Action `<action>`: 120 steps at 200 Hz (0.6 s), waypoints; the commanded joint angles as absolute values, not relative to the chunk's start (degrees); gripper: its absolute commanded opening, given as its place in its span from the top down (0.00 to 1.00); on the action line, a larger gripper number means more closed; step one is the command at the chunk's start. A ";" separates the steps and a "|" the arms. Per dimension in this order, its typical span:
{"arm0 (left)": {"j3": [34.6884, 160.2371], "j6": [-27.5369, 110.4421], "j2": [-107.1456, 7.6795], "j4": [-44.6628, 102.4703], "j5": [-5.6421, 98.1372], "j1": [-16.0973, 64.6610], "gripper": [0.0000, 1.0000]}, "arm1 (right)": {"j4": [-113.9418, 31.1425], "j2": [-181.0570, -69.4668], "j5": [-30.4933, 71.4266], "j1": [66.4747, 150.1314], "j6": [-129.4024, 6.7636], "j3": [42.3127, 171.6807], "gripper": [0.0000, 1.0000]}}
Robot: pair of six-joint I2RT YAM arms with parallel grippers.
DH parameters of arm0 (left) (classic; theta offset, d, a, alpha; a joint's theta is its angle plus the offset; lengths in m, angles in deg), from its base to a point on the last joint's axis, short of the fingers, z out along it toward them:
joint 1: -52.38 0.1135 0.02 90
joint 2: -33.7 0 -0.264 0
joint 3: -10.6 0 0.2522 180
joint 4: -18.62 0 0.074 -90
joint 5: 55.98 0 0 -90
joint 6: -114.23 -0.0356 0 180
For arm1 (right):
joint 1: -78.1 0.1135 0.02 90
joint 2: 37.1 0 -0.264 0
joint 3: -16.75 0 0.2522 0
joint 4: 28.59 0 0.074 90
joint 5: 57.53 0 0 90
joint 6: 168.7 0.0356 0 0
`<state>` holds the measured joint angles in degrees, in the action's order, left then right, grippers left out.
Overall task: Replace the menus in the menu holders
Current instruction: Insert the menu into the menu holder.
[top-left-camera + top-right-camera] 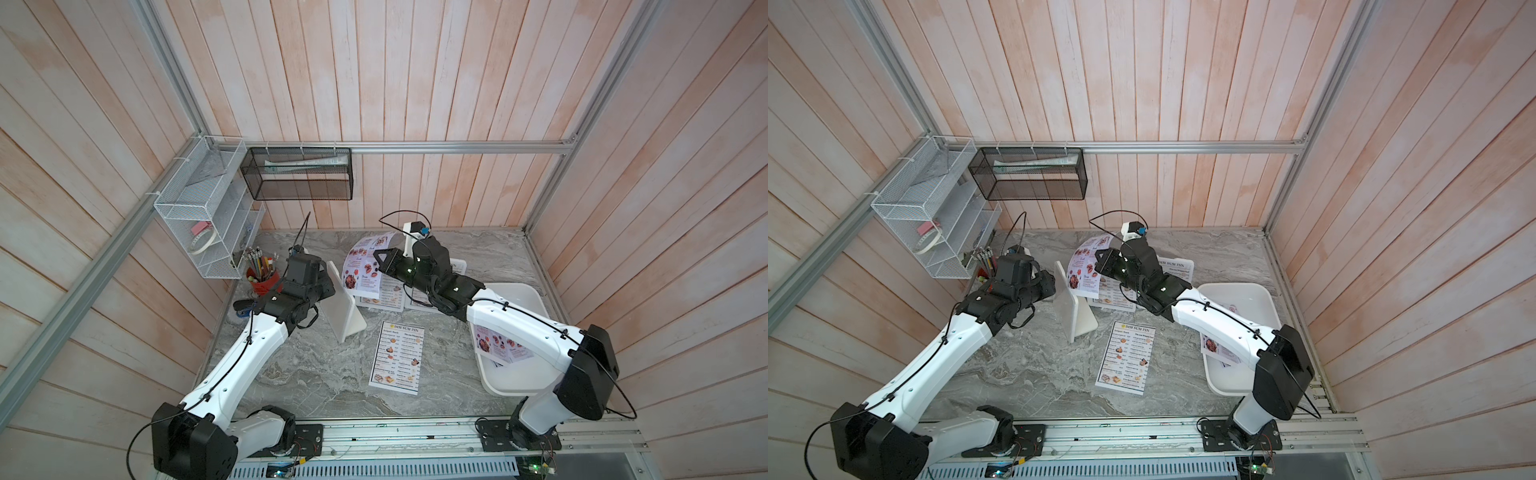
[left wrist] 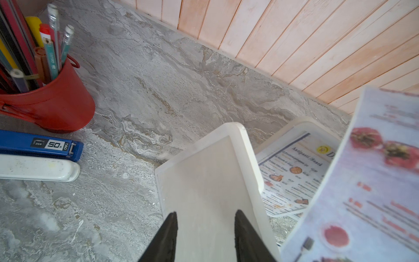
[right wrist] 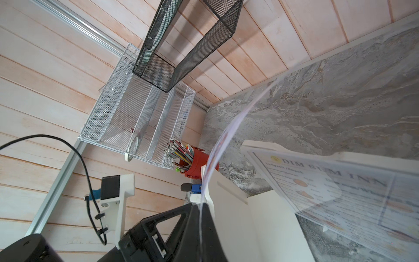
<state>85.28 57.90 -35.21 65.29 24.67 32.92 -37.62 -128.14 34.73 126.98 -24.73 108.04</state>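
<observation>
My left gripper is part open at a white menu holder that stands upright on edge; in both top views this holder stands left of centre with no sheet showing in it. My right gripper is shut on a pale lilac menu, which curves up in the air just right of that holder. Behind them a second menu holder stands tilted back with a DIM SUM INN menu in it. A third menu holder, also with a DIM SUM INN menu, is partly hidden by my right arm. One loose DIM SUM INN menu lies mid-table.
A shallow white tray at the right holds lilac menus under my right arm. A red pencil cup and a blue stapler sit at the far left. A white wire rack and a black mesh basket hang on the walls.
</observation>
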 commanded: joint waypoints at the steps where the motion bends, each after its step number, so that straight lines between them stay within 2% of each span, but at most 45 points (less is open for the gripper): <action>1: 87.25 57.98 -34.62 67.12 23.46 32.78 0.56 | -35.83 -129.37 34.98 127.77 -27.98 110.50 1.00; 120: 89.65 57.92 -33.36 71.02 21.19 33.48 0.55 | -28.37 -133.86 35.83 130.53 -41.60 112.40 1.00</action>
<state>88.02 57.90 -34.18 69.75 22.53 33.00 -31.08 -132.19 34.79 129.54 -36.79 110.47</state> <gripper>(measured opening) 0.454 0.043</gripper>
